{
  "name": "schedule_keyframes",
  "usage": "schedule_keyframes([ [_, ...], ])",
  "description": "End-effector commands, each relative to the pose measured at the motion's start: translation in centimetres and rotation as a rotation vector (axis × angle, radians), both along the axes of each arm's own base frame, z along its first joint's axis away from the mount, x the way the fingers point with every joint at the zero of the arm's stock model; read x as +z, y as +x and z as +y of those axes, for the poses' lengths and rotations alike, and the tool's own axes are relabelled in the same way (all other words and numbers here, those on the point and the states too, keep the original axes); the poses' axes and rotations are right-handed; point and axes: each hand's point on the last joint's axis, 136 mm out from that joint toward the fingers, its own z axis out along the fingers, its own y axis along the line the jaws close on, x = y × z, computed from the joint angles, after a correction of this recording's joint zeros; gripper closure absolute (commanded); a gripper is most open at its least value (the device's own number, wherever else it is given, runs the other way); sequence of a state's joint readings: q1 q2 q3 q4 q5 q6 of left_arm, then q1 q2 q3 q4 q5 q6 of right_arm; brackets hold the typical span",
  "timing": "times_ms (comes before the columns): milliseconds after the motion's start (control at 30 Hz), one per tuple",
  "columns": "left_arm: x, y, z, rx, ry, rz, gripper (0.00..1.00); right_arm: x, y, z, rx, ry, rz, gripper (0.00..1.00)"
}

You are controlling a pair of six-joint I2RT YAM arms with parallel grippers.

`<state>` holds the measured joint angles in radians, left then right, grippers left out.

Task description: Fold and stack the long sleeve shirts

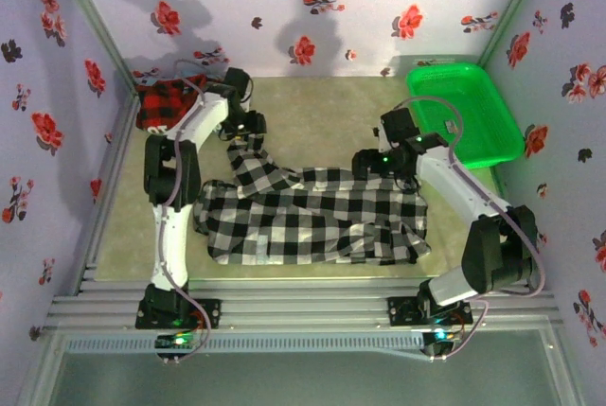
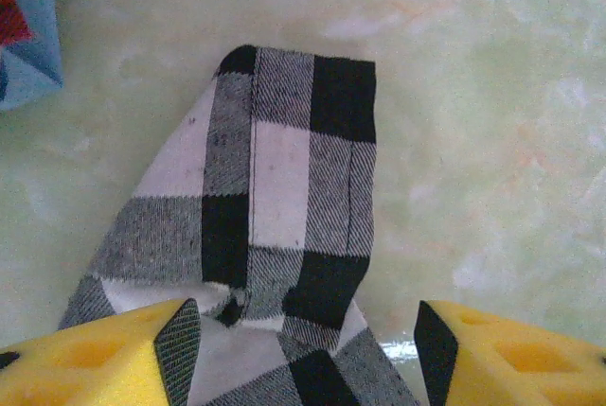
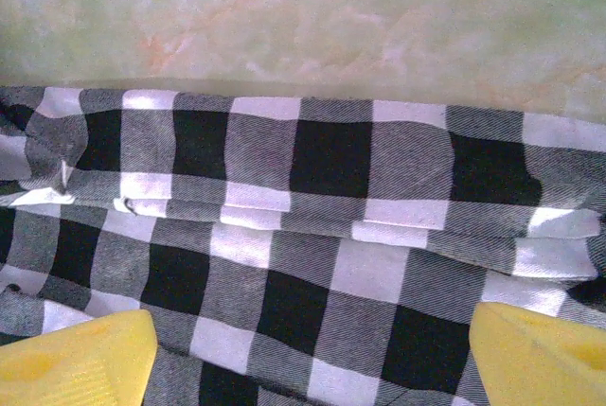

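The black-and-white checked shirt [image 1: 312,221] lies spread across the middle of the table, one sleeve [image 1: 248,155] reaching toward the back left. My left gripper [image 1: 250,130] hovers over that sleeve's end. In the left wrist view the cuff [image 2: 284,160] lies flat on the table, and the sleeve runs back between the open jaws of the left gripper [image 2: 308,354] without being pinched. My right gripper [image 1: 371,166] is over the shirt's far right edge. Seen from the right wrist, the right gripper [image 3: 308,368] is open above the checked cloth [image 3: 312,236]. The red-and-black plaid shirt [image 1: 163,103] sits bunched in the back left corner.
A green plastic basket [image 1: 464,113] stands at the back right corner. Flowered walls [image 1: 57,122] close the table in on the left, back and right. Bare pale tabletop [image 1: 322,113] shows behind the checked shirt.
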<state>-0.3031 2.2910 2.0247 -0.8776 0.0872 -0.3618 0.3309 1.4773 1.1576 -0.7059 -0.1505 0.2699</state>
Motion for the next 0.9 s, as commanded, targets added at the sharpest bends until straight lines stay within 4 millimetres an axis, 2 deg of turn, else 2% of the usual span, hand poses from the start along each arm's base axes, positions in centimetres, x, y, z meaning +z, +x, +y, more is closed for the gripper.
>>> schedule_keyframes([
  [0, -1.1, -0.4, 0.5, -0.057, 0.086, 0.045, 0.37, 0.6, 0.3, 1.1, 0.01, 0.032, -0.008, 0.12],
  [200, -3.2, 0.1, -0.4, -0.12, 0.11, 0.062, 0.37, 0.7, 0.7, 2.0, 0.027, 0.042, -0.003, 0.12],
  [233, -3.5, 0.2, -0.6, -0.127, 0.112, 0.063, 0.37, 0.7, 0.8, 2.2, 0.031, 0.043, -0.001, 0.07],
  [333, -4.2, 0.5, -0.9, -0.137, 0.116, 0.058, 0.38, 0.7, 0.9, 2.9, 0.045, 0.049, 0.002, 0.06],
  [400, -4.8, 0.5, -0.9, -0.138, 0.115, 0.064, 0.46, 0.7, 1.0, 3.3, 0.055, 0.05, 0.0, 0.06],
  [500, -5.4, 0.4, -0.9, -0.137, 0.115, 0.063, 0.65, 0.7, 1.2, 3.9, 0.063, 0.049, -0.003, 0.06],
  [533, -5.1, 0.5, -0.9, -0.138, 0.117, 0.054, 0.71, 0.7, 1.3, 4.1, 0.062, 0.05, -0.005, 0.06],
  [600, -4.4, 0.4, -0.7, -0.133, 0.123, 0.043, 0.75, 0.7, 1.5, 4.3, 0.062, 0.053, -0.007, 0.06],
  [700, -1.8, 1.5, -0.7, -0.127, 0.117, -0.042, 0.77, 0.7, 2.1, 4.8, 0.063, 0.059, -0.011, 0.06],
  [833, 2.1, 1.9, -0.8, -0.133, 0.1, -0.124, 0.79, 0.4, 3.0, 5.4, 0.067, 0.062, -0.009, 0.06],
  [867, 2.8, 1.9, -0.9, -0.135, 0.096, -0.138, 0.79, 0.4, 3.2, 5.6, 0.07, 0.064, -0.007, 0.02],
])
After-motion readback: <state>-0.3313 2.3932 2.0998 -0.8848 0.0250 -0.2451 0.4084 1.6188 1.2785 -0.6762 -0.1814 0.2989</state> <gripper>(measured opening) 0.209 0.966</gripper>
